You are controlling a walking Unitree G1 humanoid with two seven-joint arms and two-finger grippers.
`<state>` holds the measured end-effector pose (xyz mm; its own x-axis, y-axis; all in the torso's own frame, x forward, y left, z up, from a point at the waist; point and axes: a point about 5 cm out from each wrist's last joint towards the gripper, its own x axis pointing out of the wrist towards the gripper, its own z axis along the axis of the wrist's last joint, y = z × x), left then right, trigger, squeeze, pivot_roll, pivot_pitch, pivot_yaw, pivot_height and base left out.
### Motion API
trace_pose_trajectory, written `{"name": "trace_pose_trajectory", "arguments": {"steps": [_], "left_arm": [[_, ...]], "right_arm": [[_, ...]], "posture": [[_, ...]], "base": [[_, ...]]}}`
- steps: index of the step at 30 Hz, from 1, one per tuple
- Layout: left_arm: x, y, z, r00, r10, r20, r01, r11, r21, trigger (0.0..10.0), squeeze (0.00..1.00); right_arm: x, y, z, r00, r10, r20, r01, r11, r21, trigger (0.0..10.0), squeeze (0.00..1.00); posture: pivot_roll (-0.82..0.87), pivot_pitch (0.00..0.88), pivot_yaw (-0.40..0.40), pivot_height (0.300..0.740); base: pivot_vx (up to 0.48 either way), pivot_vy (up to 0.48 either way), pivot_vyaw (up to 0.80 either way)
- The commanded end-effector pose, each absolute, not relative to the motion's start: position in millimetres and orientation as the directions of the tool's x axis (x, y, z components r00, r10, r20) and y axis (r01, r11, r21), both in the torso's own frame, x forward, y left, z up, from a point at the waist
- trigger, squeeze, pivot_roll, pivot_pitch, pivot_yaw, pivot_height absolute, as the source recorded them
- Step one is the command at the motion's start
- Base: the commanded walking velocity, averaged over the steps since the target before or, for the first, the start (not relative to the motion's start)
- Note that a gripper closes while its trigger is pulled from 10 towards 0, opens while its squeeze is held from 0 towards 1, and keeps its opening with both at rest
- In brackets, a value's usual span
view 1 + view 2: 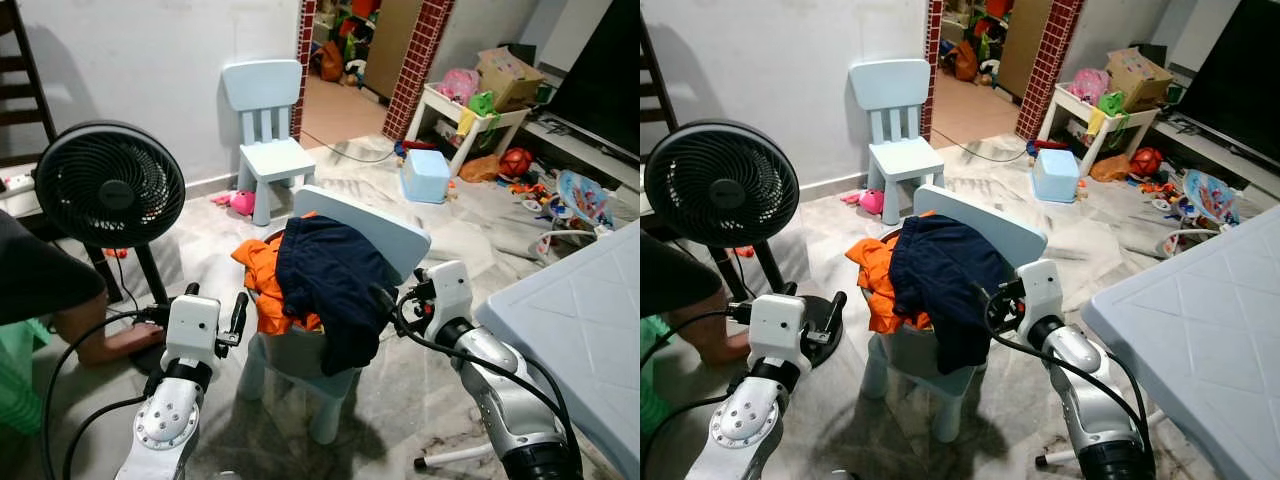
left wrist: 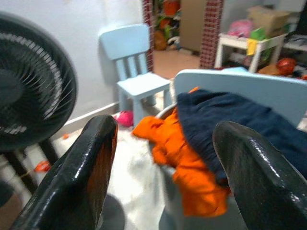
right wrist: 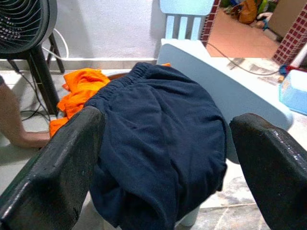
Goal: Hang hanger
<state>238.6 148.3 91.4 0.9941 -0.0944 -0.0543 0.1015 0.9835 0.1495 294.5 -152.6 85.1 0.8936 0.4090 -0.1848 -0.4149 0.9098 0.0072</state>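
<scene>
Navy shorts (image 1: 330, 275) and an orange cloth (image 1: 268, 285) drape a tub on the chair (image 1: 365, 228); no hanger seen. Both hands, left (image 2: 165, 177) and right (image 3: 172, 177), gape empty; grabbing cloth could drag the pile off.

Soft matt cloth shorts (image 3: 158, 143), smooth, probably plastic chair (image 1: 375, 232), glossy black fingers (image 2: 91, 167).

Home living room: child's chair (image 1: 265, 130), scattered toys (image 1: 515, 162), standing fan (image 1: 110, 186).
</scene>
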Motion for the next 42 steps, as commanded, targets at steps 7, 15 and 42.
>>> {"name": "trace_pose_trajectory", "arguments": {"steps": [7,15,42], "left_arm": [[248.4,141.4,95.1,0.996,-0.079,-0.034,0.082,0.991,0.110,10.0,0.00],[249.5,141.8,94.6,0.997,-0.077,-0.031,0.080,0.993,0.084,10.0,0.00],[256.1,138.9,93.9,0.997,-0.060,-0.039,0.064,0.994,0.087,10.0,0.00]], "right_arm": [[292.9,-152.2,85.5,0.889,0.420,-0.180,-0.430,0.902,-0.022,10.0,0.00],[290.1,-154.8,83.4,0.890,0.418,-0.184,-0.429,0.903,-0.027,10.0,0.00],[288.9,-155.6,83.0,0.887,0.419,-0.192,-0.435,0.900,-0.044,10.0,0.00]], "posture": [[0.01,0.000,-0.099,0.740],[0.00,0.000,-0.100,0.740],[-0.01,0.000,-0.103,0.740]], "base": [[0.000,0.000,0.00],[0.000,0.000,0.00],[0.000,-0.028,0.00]]}}
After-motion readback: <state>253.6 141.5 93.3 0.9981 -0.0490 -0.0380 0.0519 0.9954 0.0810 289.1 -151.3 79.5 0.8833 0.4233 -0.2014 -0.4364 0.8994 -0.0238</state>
